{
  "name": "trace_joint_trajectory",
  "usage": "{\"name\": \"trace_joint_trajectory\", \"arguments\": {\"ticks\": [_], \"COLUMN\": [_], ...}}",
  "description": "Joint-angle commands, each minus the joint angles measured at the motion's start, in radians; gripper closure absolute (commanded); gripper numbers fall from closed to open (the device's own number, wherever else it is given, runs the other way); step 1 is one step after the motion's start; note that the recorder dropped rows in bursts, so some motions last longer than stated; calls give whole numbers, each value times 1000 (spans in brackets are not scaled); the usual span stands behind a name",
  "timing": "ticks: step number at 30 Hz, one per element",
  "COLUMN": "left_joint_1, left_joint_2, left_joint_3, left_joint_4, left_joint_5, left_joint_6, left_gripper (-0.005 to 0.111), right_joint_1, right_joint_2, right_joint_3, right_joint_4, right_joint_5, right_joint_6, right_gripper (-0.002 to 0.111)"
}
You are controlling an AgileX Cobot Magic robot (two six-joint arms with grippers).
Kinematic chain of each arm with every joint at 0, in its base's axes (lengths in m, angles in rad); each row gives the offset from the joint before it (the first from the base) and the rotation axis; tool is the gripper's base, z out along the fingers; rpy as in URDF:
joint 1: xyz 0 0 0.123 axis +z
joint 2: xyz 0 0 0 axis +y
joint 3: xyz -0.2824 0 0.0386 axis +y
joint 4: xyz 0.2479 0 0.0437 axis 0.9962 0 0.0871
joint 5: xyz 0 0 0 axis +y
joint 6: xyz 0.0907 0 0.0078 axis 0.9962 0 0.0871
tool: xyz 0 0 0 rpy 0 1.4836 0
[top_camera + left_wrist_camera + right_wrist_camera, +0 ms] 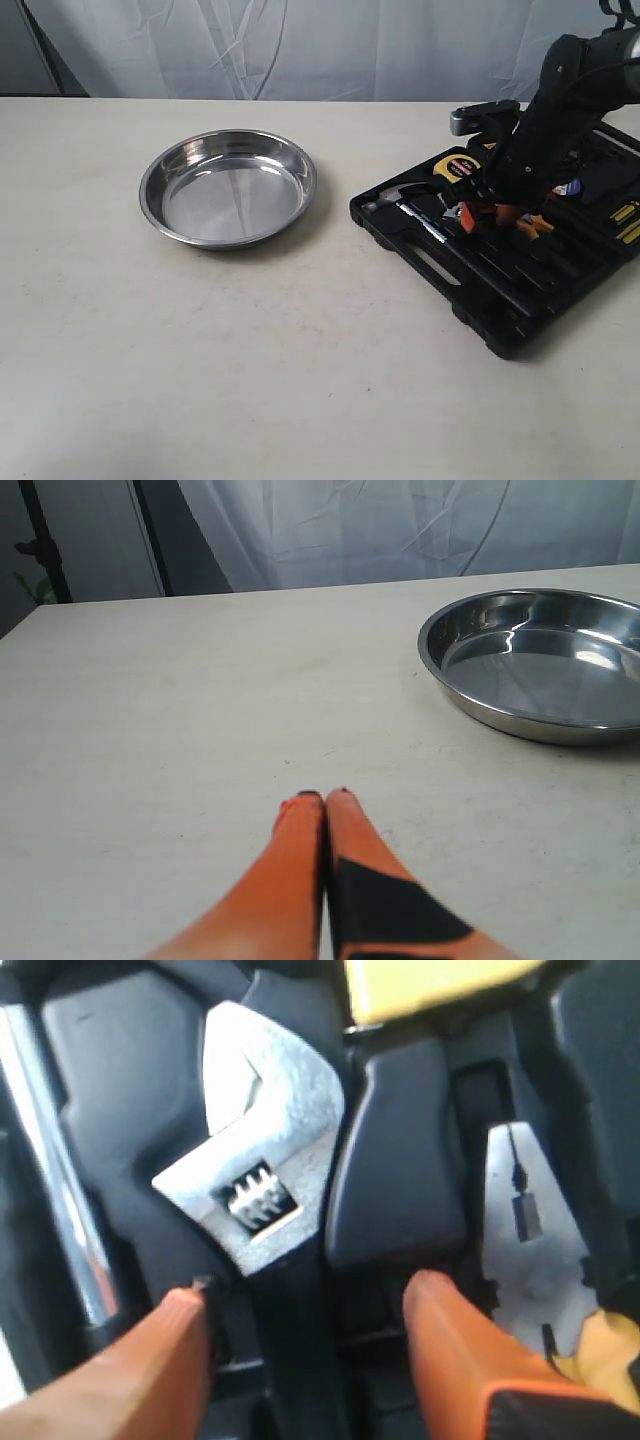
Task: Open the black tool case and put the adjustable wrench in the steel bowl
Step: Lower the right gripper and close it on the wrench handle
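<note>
right gripper open, orange fingers straddling the black handle of the adjustable wrench, not clamped yet. wrench sits in its moulded slot in the open black tool case, pliers in the next slot. likely rigid, dense, smooth steel, snug in the slot; best pinched across the handle just below the head. steel bowl empty, well apart from the case. left gripper closed on nothing, near the bowl.

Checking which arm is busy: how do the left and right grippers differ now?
The left gripper is shut, fingers together; the right gripper is open. The left faces table near the steel bowl; the right straddles the adjustable wrench in the black tool case. Both have orange fingers.
</note>
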Motion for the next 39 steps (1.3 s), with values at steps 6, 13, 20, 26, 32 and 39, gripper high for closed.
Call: {"name": "trace_joint_trajectory", "arguments": {"ticks": [6, 13, 20, 26, 32, 39], "left_joint_1": [-2, -2, -2, -2, -2, -2], "left_joint_2": [-4, -4, -4, -4, -4, -4], "left_joint_3": [-1, -1, -1, -1, -1, -1], "left_joint_4": [3, 3, 3, 3, 3, 3], "left_joint_5": [-11, -11, -11, -11, -11, -11], "left_joint_6": [-1, -1, -1, -1, -1, -1], "left_gripper": [107, 107, 107, 107, 107, 107], "right_joint_1": [-3, -1, -1, -1, -1, -1], "right_joint_2": [104, 72, 50, 115, 167, 171], "right_joint_3": [4, 4, 4, 4, 4, 4], "right_joint_4": [0, 11, 5, -5, -67, -60], "right_joint_5": [13, 83, 101, 93, 87, 114], "right_joint_6": [5, -36, -54, -52, -13, -13], "right_gripper": [55, 55, 55, 55, 72, 73]}}
